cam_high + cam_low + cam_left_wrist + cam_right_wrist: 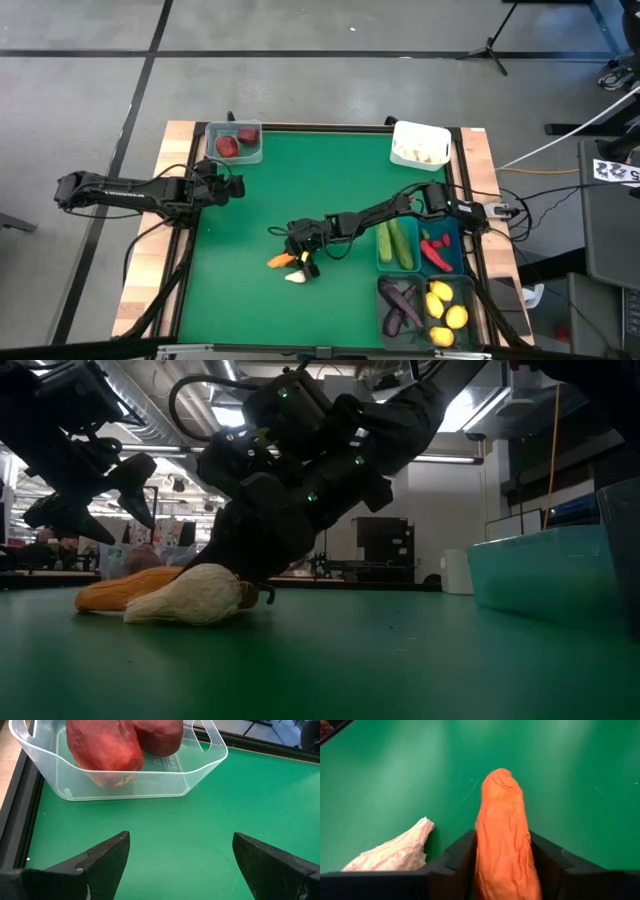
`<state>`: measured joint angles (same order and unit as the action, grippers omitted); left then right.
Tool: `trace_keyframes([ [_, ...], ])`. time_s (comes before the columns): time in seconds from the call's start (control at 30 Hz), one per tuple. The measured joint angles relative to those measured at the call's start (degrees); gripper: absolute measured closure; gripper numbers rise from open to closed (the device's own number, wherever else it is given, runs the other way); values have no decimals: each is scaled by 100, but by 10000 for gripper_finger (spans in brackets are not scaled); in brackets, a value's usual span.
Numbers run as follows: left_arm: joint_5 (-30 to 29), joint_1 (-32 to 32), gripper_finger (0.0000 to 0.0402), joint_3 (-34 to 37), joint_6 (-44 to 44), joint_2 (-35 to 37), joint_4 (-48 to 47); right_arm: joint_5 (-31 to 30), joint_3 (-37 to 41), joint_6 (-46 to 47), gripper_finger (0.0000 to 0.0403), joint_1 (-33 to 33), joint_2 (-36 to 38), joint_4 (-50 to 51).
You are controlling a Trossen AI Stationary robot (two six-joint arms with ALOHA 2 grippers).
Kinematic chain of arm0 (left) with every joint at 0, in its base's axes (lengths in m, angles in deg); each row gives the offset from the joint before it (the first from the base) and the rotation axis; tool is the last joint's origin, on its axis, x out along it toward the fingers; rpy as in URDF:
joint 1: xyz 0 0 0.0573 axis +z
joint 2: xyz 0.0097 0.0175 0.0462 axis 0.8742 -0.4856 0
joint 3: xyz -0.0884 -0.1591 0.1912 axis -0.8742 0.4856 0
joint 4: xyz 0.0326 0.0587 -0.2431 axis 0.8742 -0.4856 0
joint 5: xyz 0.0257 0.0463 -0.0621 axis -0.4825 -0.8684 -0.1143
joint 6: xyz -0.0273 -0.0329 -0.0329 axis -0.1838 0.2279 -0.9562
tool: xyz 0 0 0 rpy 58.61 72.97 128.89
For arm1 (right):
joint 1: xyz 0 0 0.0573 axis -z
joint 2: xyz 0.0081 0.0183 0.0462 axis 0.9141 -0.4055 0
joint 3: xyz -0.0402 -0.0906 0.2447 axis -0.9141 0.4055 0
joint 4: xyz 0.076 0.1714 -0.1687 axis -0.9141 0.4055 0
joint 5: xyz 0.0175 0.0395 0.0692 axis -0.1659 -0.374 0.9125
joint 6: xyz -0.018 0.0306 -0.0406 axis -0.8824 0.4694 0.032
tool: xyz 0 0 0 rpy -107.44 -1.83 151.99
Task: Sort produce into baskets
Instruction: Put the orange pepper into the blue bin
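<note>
My right gripper (300,256) reaches to the middle of the green mat and is shut on an orange carrot (503,835). The carrot lies on the mat (125,589). A white garlic (190,598) lies on its side just in front of it; it also shows in the right wrist view (395,853). My left gripper (177,862) is open and empty above the mat, just short of the clear bin (150,780), which holds two dark red round fruits (236,141). My right gripper pinches the carrot between its two fingers (457,856), one on each long side (485,855). The carrot runs along the fingers, and its rounded end sticks out past their tips. The fingers slant down from the table's right. The carrot's free part (110,592) lies on the mat.
A white bin (420,143) with garlic stands at the far right. Along the right edge, teal bins hold cucumbers (397,243) and red peppers (434,250), and dark bins hold eggplants (400,305) and lemons (447,310). Bare mat lies between the two arms.
</note>
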<state>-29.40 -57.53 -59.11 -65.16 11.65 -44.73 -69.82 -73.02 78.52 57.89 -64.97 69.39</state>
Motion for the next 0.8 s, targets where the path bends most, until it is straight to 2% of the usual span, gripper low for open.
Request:
trace_keyframes([
  [0.1,0,0,57,0,2,0,0,23,0,9,291,4,0,4],
  [0.17,0,0,57,0,2,0,0,22,0,11,302,4,0,6],
  [0.3,0,0,57,0,4,0,-2,22,4,12,300,2,20,33],
  [0.47,0,0,57,0,24,0,-22,42,24,-1,276,2,227,282],
  [0.63,0,0,57,0,46,0,-45,53,22,-108,302,74,478,284],
  [0.8,0,-2,57,0,48,0,-48,45,22,-162,304,124,633,531],
])
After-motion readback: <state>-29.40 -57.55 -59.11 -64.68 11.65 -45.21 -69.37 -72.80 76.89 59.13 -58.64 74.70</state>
